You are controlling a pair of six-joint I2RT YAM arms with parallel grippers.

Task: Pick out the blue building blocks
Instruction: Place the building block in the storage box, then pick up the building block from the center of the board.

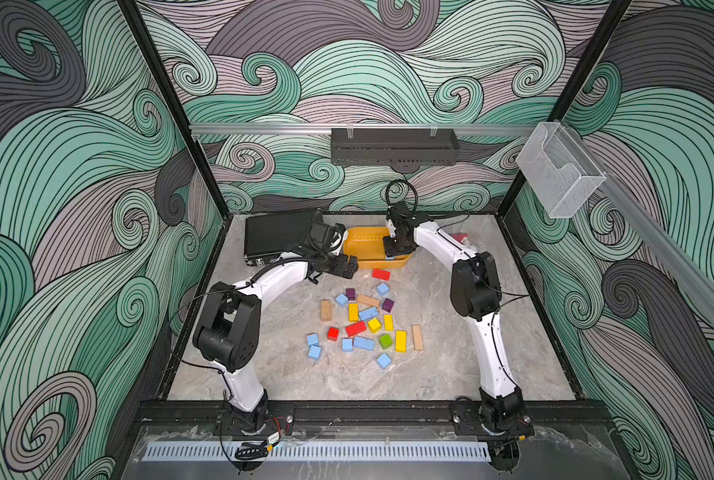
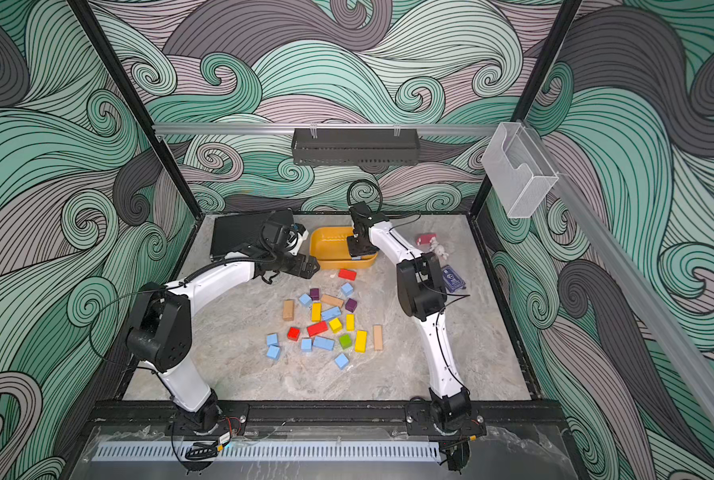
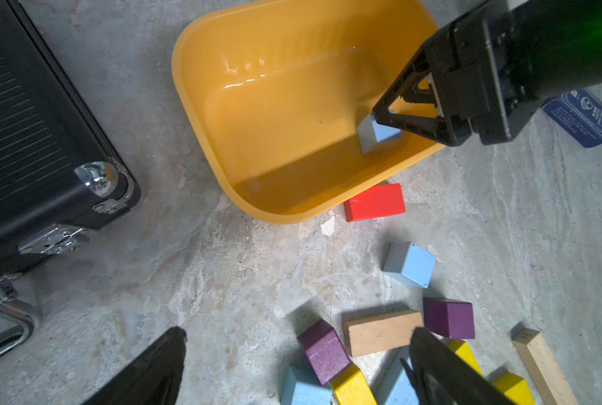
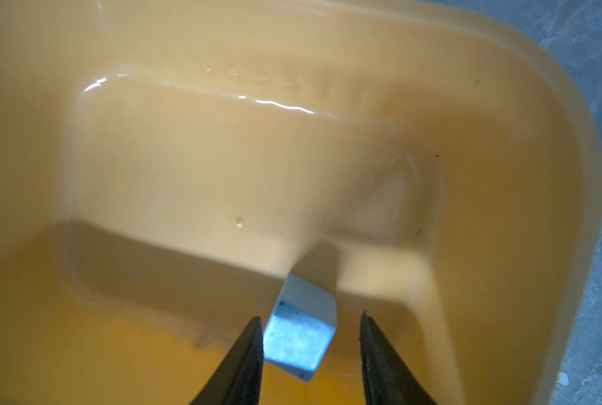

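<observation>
Blue building block (image 4: 301, 336) is tilted inside the yellow tub (image 3: 194, 105).

Robot lab test cell, wave-patterned wall panels (image 1: 347, 62), black frame posts (image 1: 174, 104), left arm (image 1: 276, 278), right arm (image 1: 488, 349) on front rail (image 1: 367, 409)

blue cube (image 4: 301, 336): tilted, inside yellow tub (image 3: 187, 105) | blue blocks (image 1: 363, 343): scattered on tabletop (image 1: 347, 382)

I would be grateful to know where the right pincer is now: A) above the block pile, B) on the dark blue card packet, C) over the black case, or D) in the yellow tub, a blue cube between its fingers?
D: the right wrist view shows the right pincer inside the yellow tub, with the blue cube between its fingers.
</observation>
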